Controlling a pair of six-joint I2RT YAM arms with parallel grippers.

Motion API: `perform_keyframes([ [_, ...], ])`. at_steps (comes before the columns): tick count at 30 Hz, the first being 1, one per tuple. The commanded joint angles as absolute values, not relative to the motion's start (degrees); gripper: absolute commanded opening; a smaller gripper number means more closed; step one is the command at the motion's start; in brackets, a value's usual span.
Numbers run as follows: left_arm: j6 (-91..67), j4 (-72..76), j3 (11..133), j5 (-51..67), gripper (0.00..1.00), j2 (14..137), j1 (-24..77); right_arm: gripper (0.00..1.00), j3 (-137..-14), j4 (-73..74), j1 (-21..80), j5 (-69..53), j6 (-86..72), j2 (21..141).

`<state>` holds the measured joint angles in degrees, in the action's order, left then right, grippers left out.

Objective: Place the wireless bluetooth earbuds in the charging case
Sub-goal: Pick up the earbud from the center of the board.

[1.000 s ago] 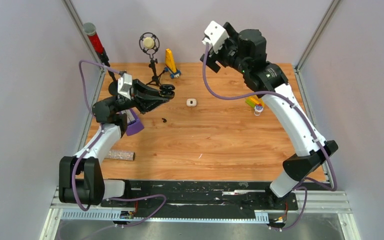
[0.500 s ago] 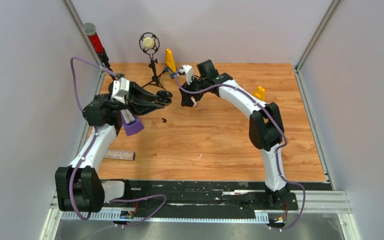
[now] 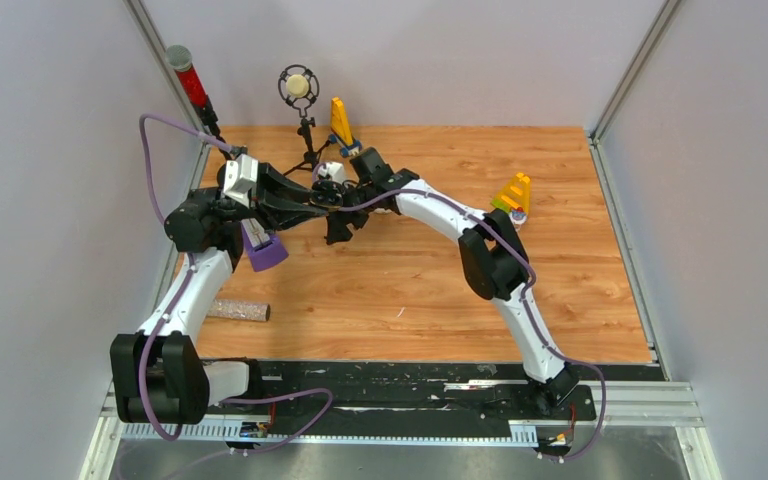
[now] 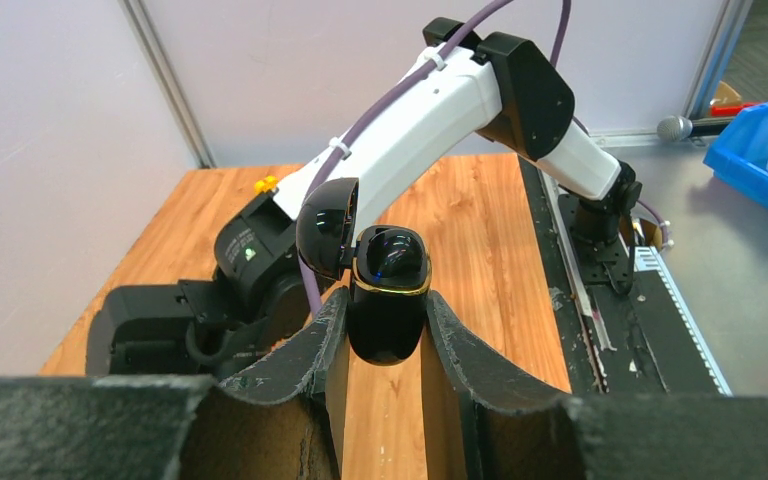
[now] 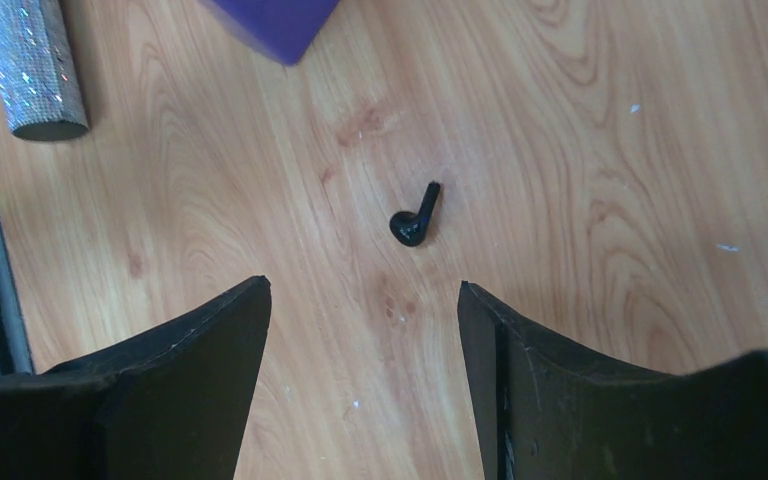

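My left gripper (image 3: 330,196) is shut on a glossy black charging case (image 4: 388,300) with a gold rim, held above the table with its lid (image 4: 326,227) open. My right gripper (image 3: 340,232) points down just right of it, open and empty (image 5: 362,284). One black stemmed earbud (image 5: 415,217) lies on the wood just ahead of the open fingers (image 5: 210,340), apart from them. In the top view the right gripper hides this earbud. The other earbuds and the white case are out of view.
A purple block (image 3: 265,250) sits by the left arm and shows in the right wrist view (image 5: 275,20). A glittery cylinder (image 3: 240,311) lies near left. A microphone stand (image 3: 298,88), a yellow toy (image 3: 341,122) and a yellow-green toy (image 3: 513,193) stand at the back.
My right arm has swung from high at the back, down and leftward, to hover over the black earbud beside the left gripper. The left gripper has risen slightly with the case.
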<state>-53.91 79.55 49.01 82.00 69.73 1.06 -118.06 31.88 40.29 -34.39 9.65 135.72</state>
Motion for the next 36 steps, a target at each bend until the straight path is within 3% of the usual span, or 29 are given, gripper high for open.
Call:
perform_keyframes([
  [1,-54.4,82.7,50.0,81.3,0.00,69.3,0.6,0.71,-115.1,27.3,40.6,-35.9,18.4,135.3],
  [7,-54.4,82.7,49.9,81.3,0.00,69.1,0.5,0.74,-102.8,19.0,41.3,-35.2,39.0,128.8],
  [15,-54.3,82.7,50.0,80.9,0.00,69.8,0.4,0.75,-98.9,16.1,42.0,-30.2,57.1,131.0],
  [26,-54.5,82.7,50.1,80.8,0.00,69.7,0.2,0.63,-101.4,18.5,42.9,-35.8,63.5,134.2],
  [36,-54.4,82.8,50.2,80.6,0.00,69.9,0.2,0.62,-105.6,19.8,44.6,-37.6,60.4,137.4],
])
